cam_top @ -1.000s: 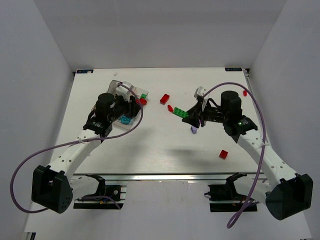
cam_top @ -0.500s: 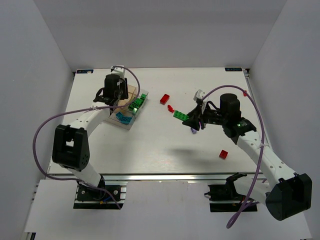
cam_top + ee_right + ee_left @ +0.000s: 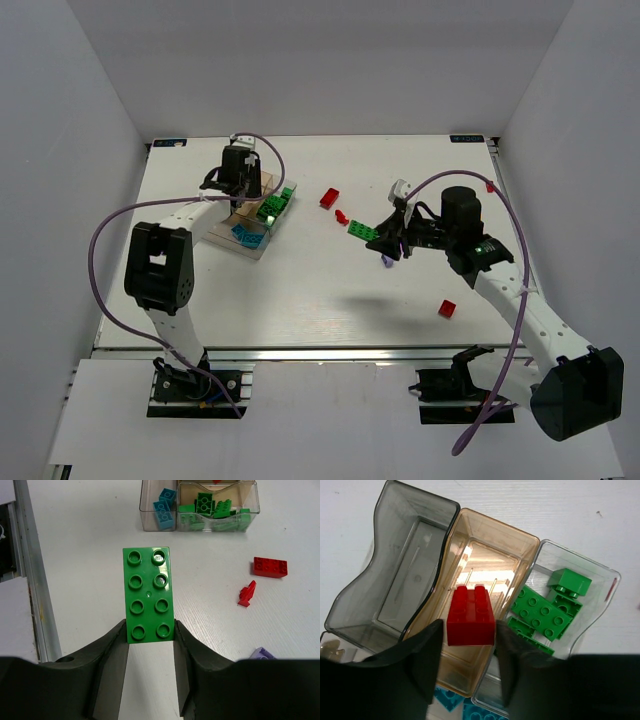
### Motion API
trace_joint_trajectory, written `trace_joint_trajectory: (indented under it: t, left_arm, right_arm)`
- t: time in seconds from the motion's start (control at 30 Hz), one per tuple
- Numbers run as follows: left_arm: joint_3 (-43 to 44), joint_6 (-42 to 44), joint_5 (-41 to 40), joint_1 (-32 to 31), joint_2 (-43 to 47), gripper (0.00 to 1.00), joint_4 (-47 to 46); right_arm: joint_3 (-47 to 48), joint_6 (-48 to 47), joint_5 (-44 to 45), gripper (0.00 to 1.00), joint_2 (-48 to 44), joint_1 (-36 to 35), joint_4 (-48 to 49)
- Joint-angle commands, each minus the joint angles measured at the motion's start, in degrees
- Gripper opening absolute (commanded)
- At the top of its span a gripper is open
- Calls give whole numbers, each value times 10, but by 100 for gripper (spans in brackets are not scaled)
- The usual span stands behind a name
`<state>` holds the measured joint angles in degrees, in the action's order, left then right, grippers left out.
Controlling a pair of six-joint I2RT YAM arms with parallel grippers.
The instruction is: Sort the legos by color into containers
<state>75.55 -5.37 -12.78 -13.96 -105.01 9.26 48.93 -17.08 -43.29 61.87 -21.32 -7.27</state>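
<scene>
In the left wrist view a red lego (image 3: 470, 615) sits between my left gripper's (image 3: 469, 630) fingers, above the brownish compartment (image 3: 485, 545) of the containers tray (image 3: 262, 240). A thin gap shows between the brick and the left finger (image 3: 427, 655), so the jaws are open. My right gripper (image 3: 150, 637) is shut on a flat green lego (image 3: 148, 595) and holds it above the table right of centre, where the overhead view also shows that green lego (image 3: 362, 229). Green legos (image 3: 545, 607) fill the clear compartment. Cyan legos (image 3: 451, 699) lie in the one nearer me.
The grey compartment (image 3: 405, 570) holds nothing. Loose red legos lie on the table (image 3: 329, 197), (image 3: 341, 215), (image 3: 446, 308), (image 3: 489, 185). A light purple lego (image 3: 387, 261) rests just below the right gripper. In the right wrist view the tray (image 3: 150, 517) is far ahead.
The left arm has swung back over the tray's far end, and its jaws have widened off the red lego. The right arm has hardly moved and still holds the green lego.
</scene>
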Motion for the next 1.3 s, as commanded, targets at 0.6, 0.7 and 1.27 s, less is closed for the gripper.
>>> trace_joint_trajectory:
  t: [0.6, 0.7, 1.27]
  left_arm:
    - [-174, -73, 94, 5, 324, 61, -44]
    - [-228, -67, 80, -4, 436, 60, -58]
    - [-326, -60, 76, -5, 606, 66, -88]
  right_arm:
    - [213, -92, 158, 0, 262, -127, -22]
    - [317, -99, 196, 0, 363, -147, -40]
    - [701, -83, 322, 0, 705, -190, -68]
